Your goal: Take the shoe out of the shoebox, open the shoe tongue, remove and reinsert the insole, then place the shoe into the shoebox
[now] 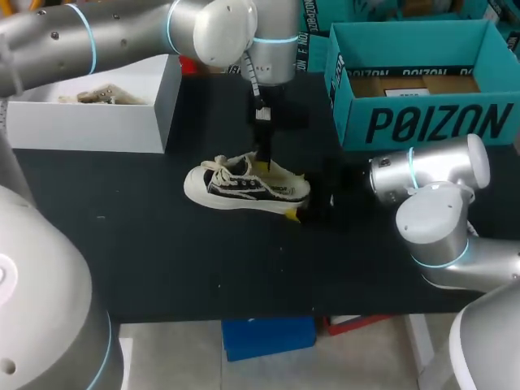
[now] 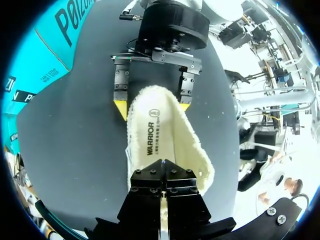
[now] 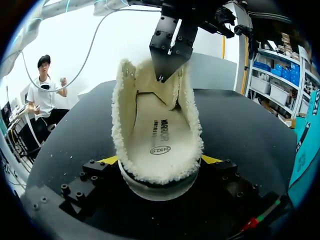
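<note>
**Shoe** [image 1: 244,185] rests on its sole at the middle of the dark worktop [image 1: 162,252], outside the teal shoebox [image 1: 422,122]. Its fleece insole [image 2: 155,135] is in place. The right end effector [image 3: 160,161] clamps the heel from both sides (yellow tips beside the sole). The left end effector [image 2: 162,165] hangs from above with its fingers pressed together inside the shoe's opening; whether they pinch anything cannot be told. A white box [image 1: 89,126] stands at the worktop's far left.
</note>
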Robot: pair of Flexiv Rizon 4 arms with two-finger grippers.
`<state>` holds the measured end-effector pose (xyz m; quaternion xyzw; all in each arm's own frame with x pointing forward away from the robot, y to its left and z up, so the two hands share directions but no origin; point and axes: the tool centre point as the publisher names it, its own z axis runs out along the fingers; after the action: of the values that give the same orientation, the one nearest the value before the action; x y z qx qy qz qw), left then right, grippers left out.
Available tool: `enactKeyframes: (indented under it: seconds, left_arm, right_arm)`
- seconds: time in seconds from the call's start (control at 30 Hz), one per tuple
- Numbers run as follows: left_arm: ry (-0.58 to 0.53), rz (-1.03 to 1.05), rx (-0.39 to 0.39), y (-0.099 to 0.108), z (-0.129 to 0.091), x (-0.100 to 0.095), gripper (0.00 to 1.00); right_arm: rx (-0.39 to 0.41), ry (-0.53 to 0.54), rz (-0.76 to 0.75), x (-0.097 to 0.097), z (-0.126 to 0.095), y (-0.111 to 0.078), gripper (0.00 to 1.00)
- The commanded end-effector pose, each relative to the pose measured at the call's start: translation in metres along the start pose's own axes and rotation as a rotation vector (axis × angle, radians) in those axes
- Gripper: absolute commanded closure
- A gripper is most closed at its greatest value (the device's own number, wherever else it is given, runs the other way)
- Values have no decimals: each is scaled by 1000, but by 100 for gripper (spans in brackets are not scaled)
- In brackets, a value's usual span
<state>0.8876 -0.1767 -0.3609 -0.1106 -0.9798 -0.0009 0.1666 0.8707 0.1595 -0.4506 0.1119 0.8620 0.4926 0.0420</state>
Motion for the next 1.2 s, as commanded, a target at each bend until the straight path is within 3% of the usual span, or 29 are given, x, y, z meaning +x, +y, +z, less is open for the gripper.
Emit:
enactKeyframes:
  seconds: [0.03, 0.4, 0.67, 0.9, 1.2]
  left_arm:
    - [14, 1, 25, 6, 10, -1, 100]
    - [28, -18, 44, 10, 27, 22, 100]
    - [-56, -87, 37, 8, 39, 40, 100]
    - [-82, -149, 40, 11, 56, 41, 100]
    - [-112, -208, 37, 15, 69, 28, 100]
  right_arm:
    - [4, -2, 2, 0, 7, -3, 100]
    - [4, -2, 2, 0, 7, -3, 100]
    - [4, -2, 2, 0, 7, -3, 100]
    - [4, -2, 2, 0, 7, -3, 100]
    - [4, -2, 2, 0, 7, -3, 100]
